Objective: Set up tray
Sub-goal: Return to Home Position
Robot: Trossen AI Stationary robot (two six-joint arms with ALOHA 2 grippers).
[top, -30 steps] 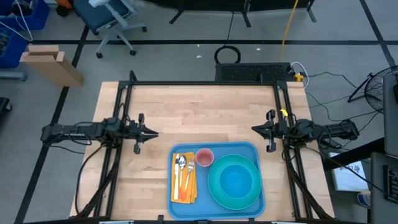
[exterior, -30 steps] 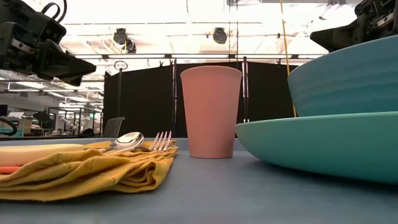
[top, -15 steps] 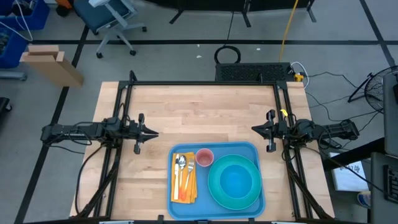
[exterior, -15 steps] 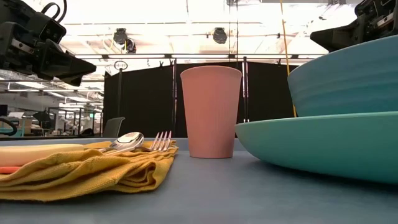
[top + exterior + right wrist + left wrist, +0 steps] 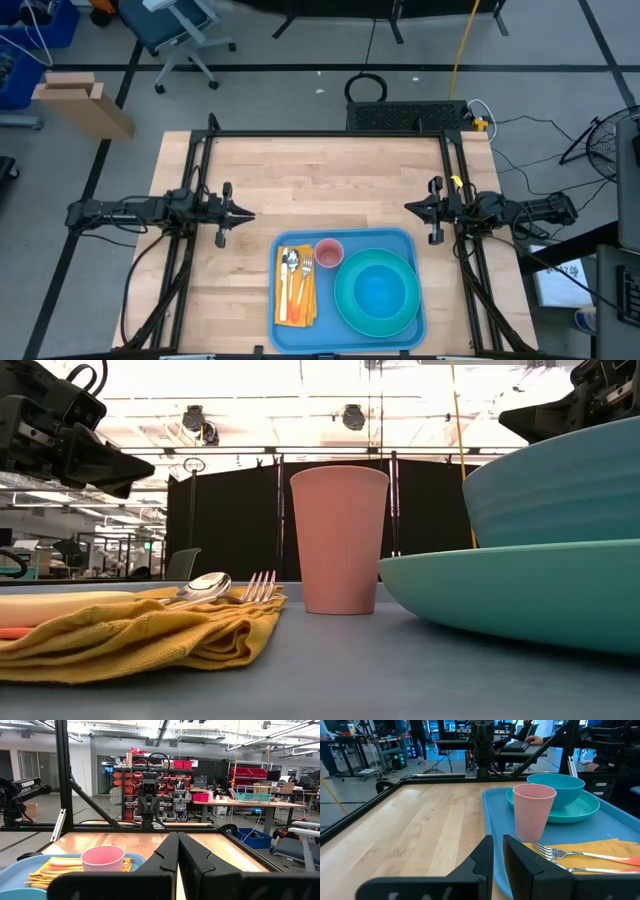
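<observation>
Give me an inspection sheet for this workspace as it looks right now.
Surface: wooden table, no spills seen.
Job's things: tray holds napkin with cutlery, cup, and bowl on plate.
Clutter: nothing seen.
Grippers: left gripper slightly open, right gripper shut, empty, at opposite table sides.
Cables: yellow cable hanging from above, black coil on floor beyond table.
Surroundings: chair, cardboard box; people in background.
</observation>
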